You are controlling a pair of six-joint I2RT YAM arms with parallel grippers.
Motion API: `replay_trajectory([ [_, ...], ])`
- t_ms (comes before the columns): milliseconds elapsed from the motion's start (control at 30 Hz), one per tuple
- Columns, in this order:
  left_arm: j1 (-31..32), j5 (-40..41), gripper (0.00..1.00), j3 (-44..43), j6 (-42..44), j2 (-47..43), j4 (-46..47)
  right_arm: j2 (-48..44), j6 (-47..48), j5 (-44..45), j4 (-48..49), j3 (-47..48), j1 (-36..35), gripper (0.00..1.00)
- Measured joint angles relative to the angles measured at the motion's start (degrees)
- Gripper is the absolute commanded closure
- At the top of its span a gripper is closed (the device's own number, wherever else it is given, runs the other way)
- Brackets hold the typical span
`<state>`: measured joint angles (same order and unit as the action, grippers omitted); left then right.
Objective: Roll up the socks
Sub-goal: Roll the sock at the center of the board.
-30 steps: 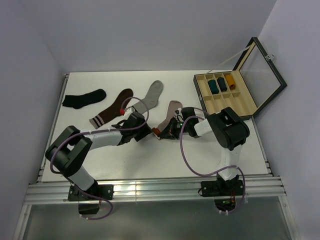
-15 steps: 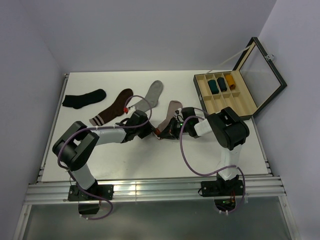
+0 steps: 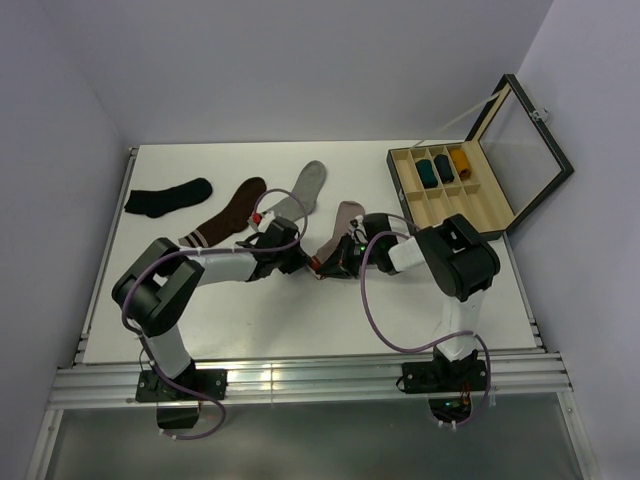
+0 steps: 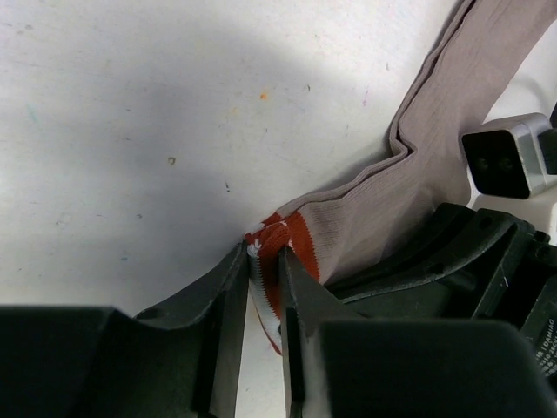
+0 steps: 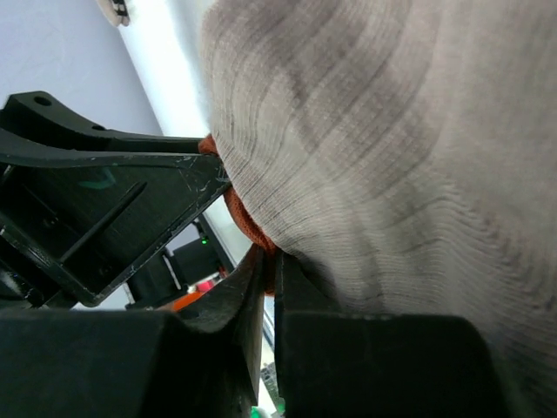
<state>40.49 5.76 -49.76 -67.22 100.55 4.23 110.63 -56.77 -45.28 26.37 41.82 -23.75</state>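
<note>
Left wrist: left claw (image 4: 264, 254) nipped narrow on the pink sock's (image 4: 409, 187) red cuff (image 4: 298, 246); the top view hides that grip.
Right wrist: right claw (image 5: 268, 261) nearly closed, seemingly pinching the same cuff; fabric fills the frame.
Pink sock: mid-table, toe toward 1 o'clock.
Room: bare table (image 3: 300, 310) toward 6 o'clock; box (image 3: 478, 208) at 2 o'clock.
Count: four flat socks, namely pink sock, grey sock (image 3: 303, 192), brown sock (image 3: 225, 215), black sock (image 3: 168, 196); three rolls (image 3: 443, 168) in the box.

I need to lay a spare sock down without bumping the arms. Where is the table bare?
Bare: the near strip of table between the arm bases and the grippers, and the far strip behind the black sock, brown sock and grey sock. Crowded: the middle, where left gripper and right gripper pinch the pink sock, and the right, by the box.
</note>
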Motion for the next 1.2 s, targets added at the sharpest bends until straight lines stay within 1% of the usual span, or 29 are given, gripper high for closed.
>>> replay_trajectory([
  [33, 0.0, 0.0, 0.77, -0.3, 0.0, 0.2, -0.3, -0.3, 0.6, 0.3, -0.9, 0.2, 0.0, 0.86],
  [67, 0.0, -0.1, 0.79, -0.7, 0.1, 0.3, -0.7, -0.8, 1.3, 0.8, -1.8, 0.3, 0.0, 0.79],
  [133, 0.2, -0.1, 0.85, -1.5, 0.1, 0.5, -1.7, -2.2, 2.8, 2.2, -3.9, 0.4, -0.1, 0.72],
  [167, 0.3, -0.1, 0.87, -1.8, 0.3, 0.6, -2.2, -3.1, 3.8, 3.1, -5.3, 0.5, -0.2, 0.65],
  [233, 0.6, 0.2, 0.90, -2.5, 0.7, 0.6, -3.6, -5.2, 6.1, 5.1, -8.1, 0.7, -0.8, 0.59],
  [267, 0.7, 0.4, 0.90, -2.8, 0.8, 0.6, -4.2, -6.6, 7.6, 6.7, -10.2, 1.2, -1.2, 0.54],
  [300, 0.8, 0.6, 0.92, -3.1, 1.2, 0.6, -4.9, -7.5, 8.7, 7.9, -11.8, 1.5, -1.6, 0.52],
  [467, 1.2, 2.3, 0.92, -5.2, 3.5, 0.6, -8.9, -15.4, 18.4, 19.1, -21.3, 3.6, -6.8, 0.51],
  [667, 1.3, 3.9, 0.92, -7.4, 6.6, 0.6, -13.3, -21.2, 28.1, 30.6, -23.0, 4.0, -14.1, 0.52],
  [800, 1.3, 4.4, 0.92, -9.2, 8.4, 1.4, -15.6, -22.6, 33.4, 36.3, -20.5, 2.3, -17.6, 0.52],
  [933, 1.4, 4.5, 0.92, -11.3, 9.9, 2.6, -17.4, -23.5, 38.9, 43.0, -15.1, -1.7, -21.4, 0.52],
  [1100, 1.4, 4.3, 0.91, -12.7, 10.9, 3.3, -18.8, -23.5, 43.6, 48.7, -8.4, -5.9, -25.0, 0.52],
  [1200, 1.4, 4.3, 0.91, -13.0, 11.1, 3.5, -19.1, -22.9, 45.3, 51.6, -5.6, -6.7, -26.2, 0.52],
])
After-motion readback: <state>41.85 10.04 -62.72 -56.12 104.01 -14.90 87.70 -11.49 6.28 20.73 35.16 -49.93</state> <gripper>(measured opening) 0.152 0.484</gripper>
